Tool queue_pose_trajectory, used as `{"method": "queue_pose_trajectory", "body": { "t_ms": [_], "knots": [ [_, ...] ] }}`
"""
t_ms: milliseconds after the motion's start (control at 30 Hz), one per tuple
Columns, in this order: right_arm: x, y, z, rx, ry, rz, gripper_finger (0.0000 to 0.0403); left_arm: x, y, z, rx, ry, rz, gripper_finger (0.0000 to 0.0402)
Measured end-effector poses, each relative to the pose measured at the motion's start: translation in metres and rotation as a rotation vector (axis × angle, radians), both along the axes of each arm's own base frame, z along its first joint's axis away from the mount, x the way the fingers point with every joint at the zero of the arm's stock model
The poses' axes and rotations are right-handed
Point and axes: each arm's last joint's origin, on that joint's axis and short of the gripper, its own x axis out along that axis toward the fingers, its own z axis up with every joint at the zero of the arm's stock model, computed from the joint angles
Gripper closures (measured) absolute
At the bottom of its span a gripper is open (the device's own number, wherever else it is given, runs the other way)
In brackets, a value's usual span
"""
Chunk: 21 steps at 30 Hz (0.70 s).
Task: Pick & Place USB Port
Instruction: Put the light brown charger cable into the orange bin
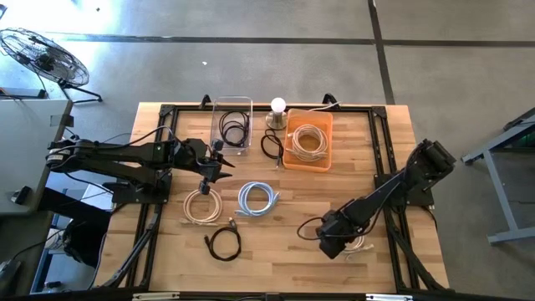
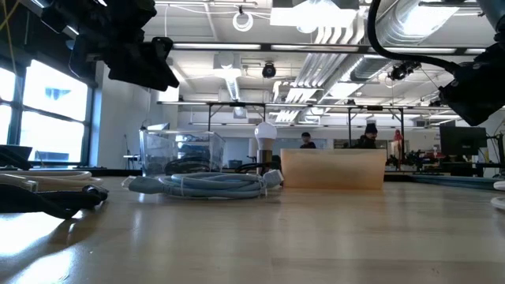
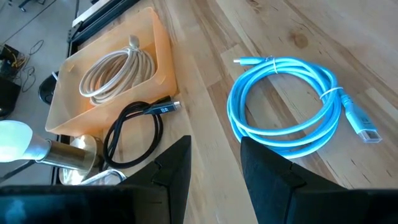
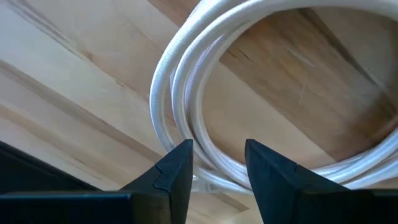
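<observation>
Several coiled cables lie on the wooden table. A white coil [image 1: 358, 245] [image 4: 186, 93] is near the right front, a light-blue coil [image 1: 257, 199] [image 3: 286, 99] mid-table, a beige coil [image 1: 203, 205] and a black coil [image 1: 224, 242] toward the left front. My right gripper [image 1: 338, 244] [image 4: 217, 168] hovers open just above the white coil, with its strands showing between the fingers. My left gripper [image 1: 224, 170] [image 3: 216, 168] is open and raised beside the clear bin [image 1: 232, 125].
An orange tray [image 1: 308, 159] [image 3: 161, 56] at the far middle holds a beige cable [image 1: 309, 140]. The clear bin holds a black cable [image 1: 234, 130]. A lamp with a white bulb [image 1: 277, 106] stands between them, with another black cable [image 1: 272, 146] [image 3: 134, 134] beside it. Black frame rails run along the table's sides.
</observation>
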Motion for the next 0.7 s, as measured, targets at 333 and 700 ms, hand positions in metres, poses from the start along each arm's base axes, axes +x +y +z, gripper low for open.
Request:
{"method": "queue_pose_trajectory", "body": {
  "t_ms": [333,700],
  "knots": [
    [0.001,-0.014,0.021,0.013,-0.081,-0.034,0.0265,0.0,0.0,0.0,0.0,0.001,0.0,0.0266],
    [0.0,-0.019,0.035,-0.081,-0.201,-0.098,0.0265,0.013,0.001,-0.017,-0.006,0.09,-0.001,0.0266]
  ]
}}
